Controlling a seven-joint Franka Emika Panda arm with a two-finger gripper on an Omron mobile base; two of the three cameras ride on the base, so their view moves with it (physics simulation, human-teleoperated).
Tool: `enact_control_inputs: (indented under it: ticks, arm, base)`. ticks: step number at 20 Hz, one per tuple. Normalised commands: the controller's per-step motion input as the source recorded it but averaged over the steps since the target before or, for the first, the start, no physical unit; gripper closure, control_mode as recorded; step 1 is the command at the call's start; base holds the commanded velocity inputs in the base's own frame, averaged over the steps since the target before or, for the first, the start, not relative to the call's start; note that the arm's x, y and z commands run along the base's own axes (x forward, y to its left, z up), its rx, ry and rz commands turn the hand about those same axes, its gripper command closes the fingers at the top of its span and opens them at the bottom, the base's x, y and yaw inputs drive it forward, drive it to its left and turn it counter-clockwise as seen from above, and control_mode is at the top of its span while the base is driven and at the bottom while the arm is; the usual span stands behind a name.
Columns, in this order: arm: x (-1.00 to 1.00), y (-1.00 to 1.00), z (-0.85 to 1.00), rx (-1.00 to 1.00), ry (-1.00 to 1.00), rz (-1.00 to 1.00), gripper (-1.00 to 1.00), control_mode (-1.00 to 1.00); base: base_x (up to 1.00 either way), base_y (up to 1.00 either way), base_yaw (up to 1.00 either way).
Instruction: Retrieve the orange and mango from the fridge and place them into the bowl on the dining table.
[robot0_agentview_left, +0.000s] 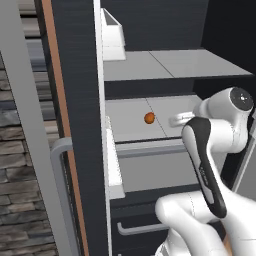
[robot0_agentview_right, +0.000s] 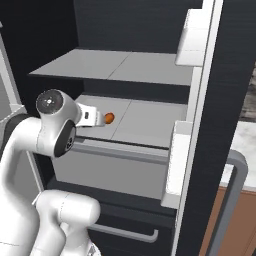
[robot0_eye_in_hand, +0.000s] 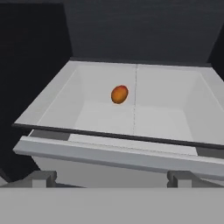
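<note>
1. The gripper (robot0_eye_in_hand: 111, 178) stands with its jaws spread wide and nothing between them; in the hand view the two grey fingertips (robot0_eye_in_hand: 41, 178) rise at the bottom edge, at about seven and five o'clock.
2. Straight ahead of the tips, toward twelve o'clock in the hand view, is the grey front lip of a shallow drawer-like shelf (robot0_eye_in_hand: 118, 155) inside the fridge (robot0_agentview_left: 80, 100).
3. One small orange-coloured fruit (robot0_eye_in_hand: 119, 94) lies on the flat shelf above that one, well back from the front lip and apart from the fingers. It looks slightly oval; whether it is the orange or the mango cannot be told.
4. In the left base view the same fruit (robot0_agentview_left: 149, 118) sits at nine o'clock from the hand, near it but not touching; in the right base view the fruit (robot0_agentview_right: 108, 118) is just beside the hand, at three o'clock.
5. Above it is a second grey shelf (robot0_agentview_left: 170, 65).
6. The fridge door stands open, a long grey bar handle (robot0_agentview_left: 60, 195) on it.
7. Below the shelves is a dark drawer front with a grey handle (robot0_agentview_right: 125, 232).
</note>
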Motion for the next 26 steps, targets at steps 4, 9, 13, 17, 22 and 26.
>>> enact_control_inputs:
  ticks: [4, 9, 13, 17, 22, 26]
  arm:
    - [0.5, 0.0, -0.32, 0.0, 0.09, 0.0, -1.0, -1.0]
    - [0.49, 0.0, -0.31, 0.0, 0.06, 0.0, -1.0, -1.0]
    - [0.42, 0.0, -0.2, 0.0, 0.01, 0.0, -1.0, -1.0]
    - [0.24, 0.0, -0.08, 0.0, -0.02, 0.0, -1.0, -1.0]
    - [0.19, 0.03, -0.2, 0.0, -0.06, 0.0, -1.0, -1.0]
    - [0.27, 0.03, -0.2, 0.0, -0.01, 0.0, -1.0, -1.0]
  base:
    - [0.0, 0.0, 0.0]
    - [0.0, 0.0, 0.0]
    - [0.0, 0.0, 0.0]
    - [0.0, 0.0, 0.0]
    - [0.0, 0.0, 0.0]
    - [0.0, 0.0, 0.0]
